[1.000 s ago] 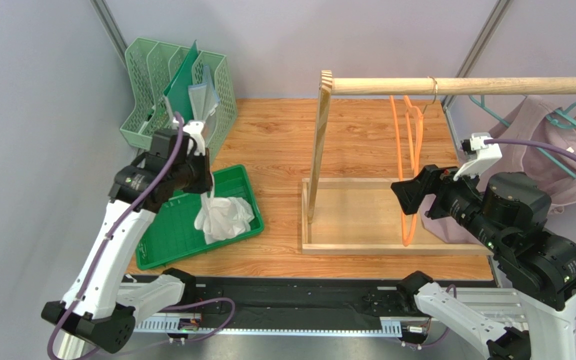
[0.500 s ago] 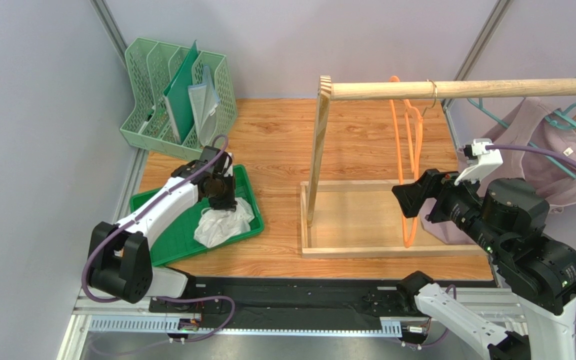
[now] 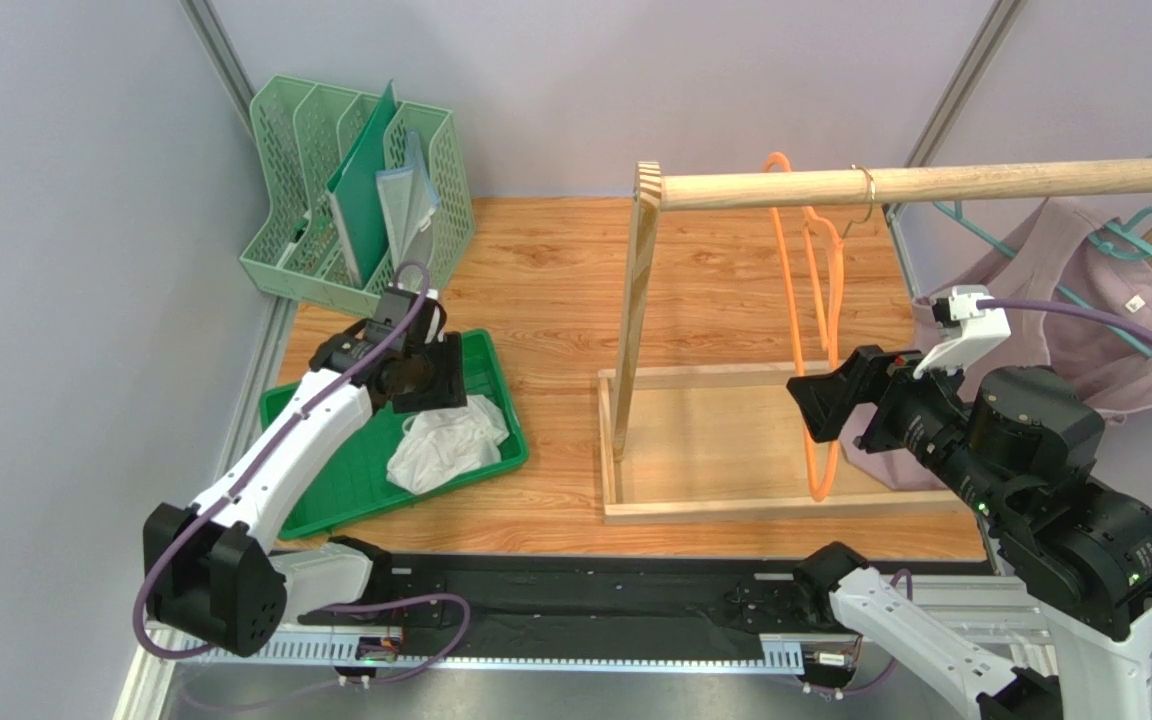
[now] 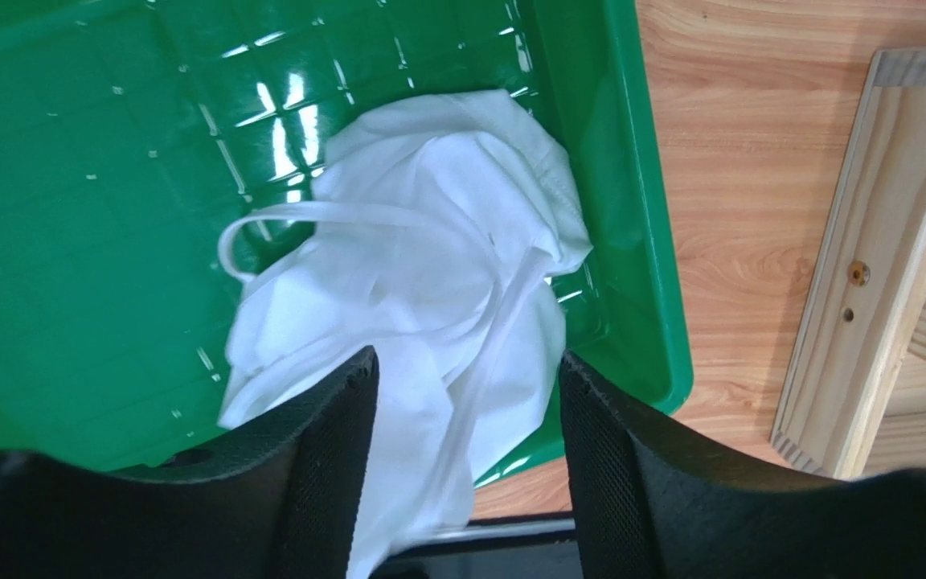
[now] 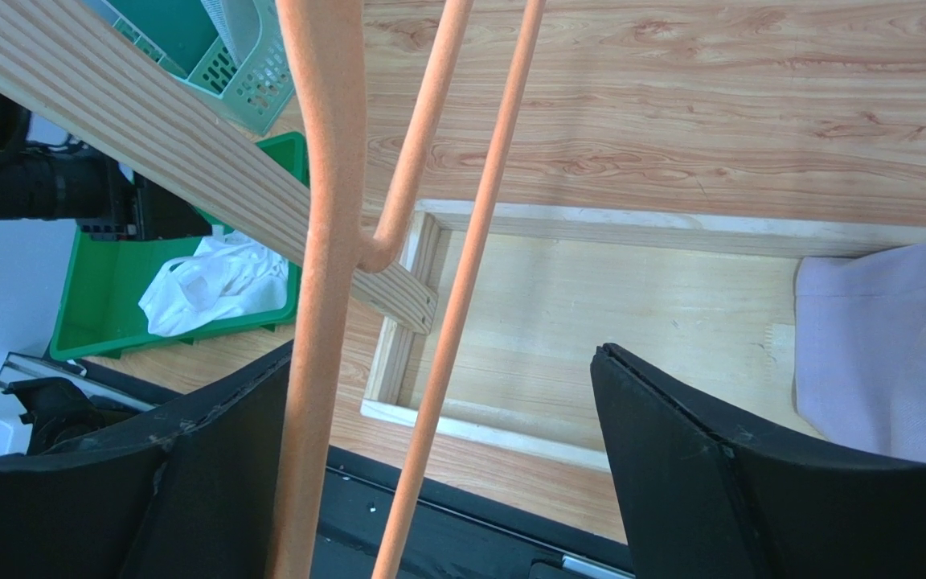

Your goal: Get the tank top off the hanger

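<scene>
The left pincer (image 4: 462,374) has just spread, leaving the tank top (image 4: 420,278) crumpled in the green tray (image 4: 69,181). The right pincer (image 5: 438,362) is spread around the bare hanger (image 5: 329,241). Removal looks done.

A thin orange hanger (image 5: 329,241) hangs between the right gripper's (image 5: 444,360) spread black fingers. Far left, crumpled white cloth (image 5: 220,284) lies in a green plastic tray (image 5: 94,316).

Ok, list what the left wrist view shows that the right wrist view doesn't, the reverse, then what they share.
Left wrist only: the thin strap loop of the crumpled white tank top, below the open left gripper. Right wrist only: the open right gripper, the bare orange hanger between its fingers, a lilac garment, a mint mesh file rack. Both: the tank top in the green plastic tray, the wooden rack base, the wood tabletop.
</scene>
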